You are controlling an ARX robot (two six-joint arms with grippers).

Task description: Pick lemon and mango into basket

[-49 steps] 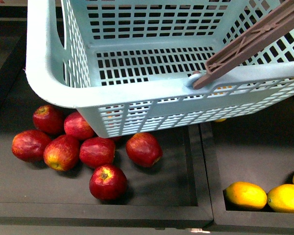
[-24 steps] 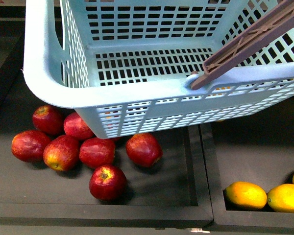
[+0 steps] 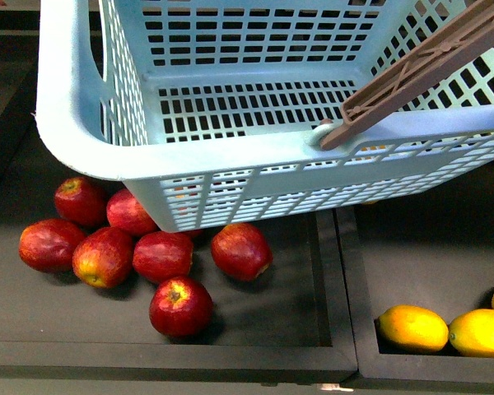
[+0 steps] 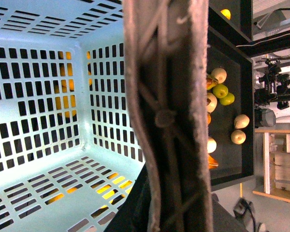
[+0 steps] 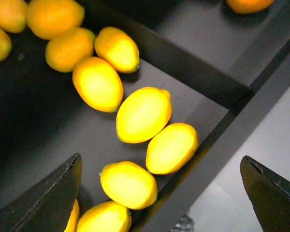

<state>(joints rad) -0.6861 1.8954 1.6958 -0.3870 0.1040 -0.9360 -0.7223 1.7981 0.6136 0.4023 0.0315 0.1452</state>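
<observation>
Front view: the basket (image 3: pixel 90 123) has slid a little to the left above the red apples (image 3: pixel 163 255), and no fruit shows inside yet. Left wrist view: the brown handle (image 4: pixel 169 121) runs down the middle of the picture, so I cannot tell if the left claw grips it. Right wrist view: the right claw (image 5: pixel 160 157) hangs wide open over what is probably a lemon (image 5: pixel 143 115), by the tray (image 5: pixel 221 131) edge. Picking comes next.

Black, raised-rim display trays (image 3: pixel 230 362) stood side by side, split by a dark divider (image 3: pixel 343 271), under bright even light, while beyond their outer edge lay a pale grey floor (image 5: pixel 280 125) and, further off, a light wooden shelf unit (image 4: pixel 280 164) beside a cluster of dark equipment (image 4: pixel 273 87).
</observation>
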